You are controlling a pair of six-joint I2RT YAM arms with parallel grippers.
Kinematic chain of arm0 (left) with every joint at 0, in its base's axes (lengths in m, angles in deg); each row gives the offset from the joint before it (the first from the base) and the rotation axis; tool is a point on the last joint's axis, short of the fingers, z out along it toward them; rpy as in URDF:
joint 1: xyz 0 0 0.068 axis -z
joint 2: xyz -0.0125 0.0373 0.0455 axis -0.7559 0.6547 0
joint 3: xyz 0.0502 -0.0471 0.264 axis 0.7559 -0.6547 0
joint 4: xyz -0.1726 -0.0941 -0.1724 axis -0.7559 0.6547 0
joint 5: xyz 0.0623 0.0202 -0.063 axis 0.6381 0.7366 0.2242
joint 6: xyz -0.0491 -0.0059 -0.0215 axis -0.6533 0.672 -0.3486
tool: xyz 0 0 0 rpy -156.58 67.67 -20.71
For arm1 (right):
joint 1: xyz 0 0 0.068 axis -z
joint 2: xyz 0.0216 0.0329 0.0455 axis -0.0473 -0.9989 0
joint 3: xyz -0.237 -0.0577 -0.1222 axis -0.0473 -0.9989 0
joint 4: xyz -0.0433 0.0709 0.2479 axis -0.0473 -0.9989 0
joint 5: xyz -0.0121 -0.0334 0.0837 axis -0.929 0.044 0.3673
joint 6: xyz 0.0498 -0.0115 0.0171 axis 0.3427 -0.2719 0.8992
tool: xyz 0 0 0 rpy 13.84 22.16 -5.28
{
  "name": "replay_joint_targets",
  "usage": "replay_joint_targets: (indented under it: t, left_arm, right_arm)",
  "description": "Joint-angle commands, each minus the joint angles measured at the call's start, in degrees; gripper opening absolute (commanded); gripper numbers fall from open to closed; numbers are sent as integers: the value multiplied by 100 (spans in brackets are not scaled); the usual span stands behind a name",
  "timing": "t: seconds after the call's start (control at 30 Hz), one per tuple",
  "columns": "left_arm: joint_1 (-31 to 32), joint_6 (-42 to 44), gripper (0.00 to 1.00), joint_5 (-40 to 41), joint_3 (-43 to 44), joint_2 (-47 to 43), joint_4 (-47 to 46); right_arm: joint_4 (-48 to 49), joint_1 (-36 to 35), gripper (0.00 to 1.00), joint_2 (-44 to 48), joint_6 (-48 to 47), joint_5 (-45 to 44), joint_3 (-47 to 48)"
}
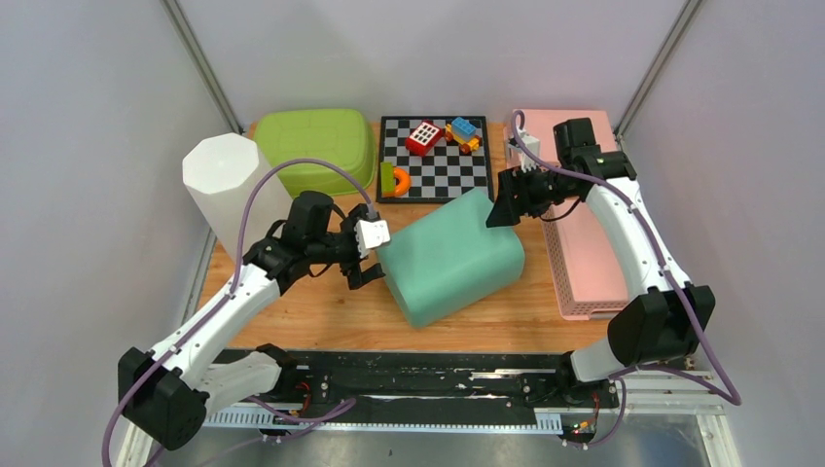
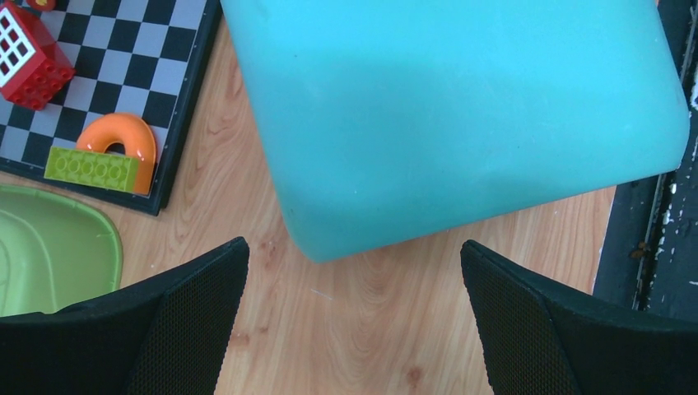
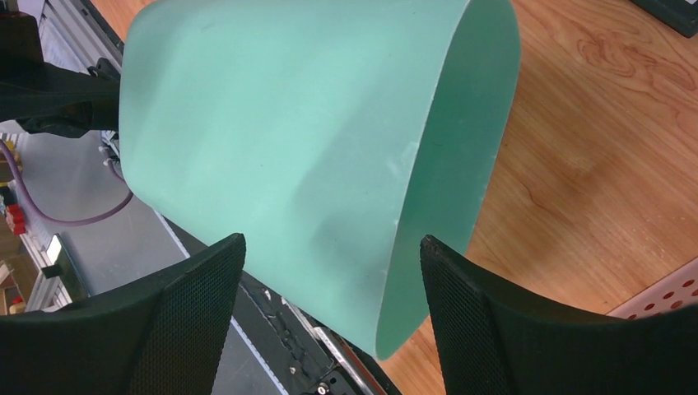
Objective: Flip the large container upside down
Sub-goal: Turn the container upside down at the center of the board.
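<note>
Left hand [image 2: 354,255] released beside teal container [image 1: 449,255] lying sideways, right hand [image 3: 332,247] released at its rim

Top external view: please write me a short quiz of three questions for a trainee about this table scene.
1. True or false: the left gripper is open and does not touch the teal container.
2. What lies on the checkerboard? A: toy blocks. B: a cup. C: a banana.
3. Fill in the gap: by the robot's own sides, the pink basket lies on the ___ side of the table.

Key: 1 true; 2 A; 3 right.
</note>
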Motion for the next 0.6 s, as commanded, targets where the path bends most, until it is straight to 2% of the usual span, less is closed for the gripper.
replay_joint_targets:
  t: [0.0,0.57]
  left_arm:
    - [20,-326,100,-359,-177,50,-575]
    - [18,-1292,100,-301,-427,-67,-1602]
  right_arm:
    - [-195,-71,81,-74,73,244,-12]
    - [-196,-342,82,-216,48,183,-57]
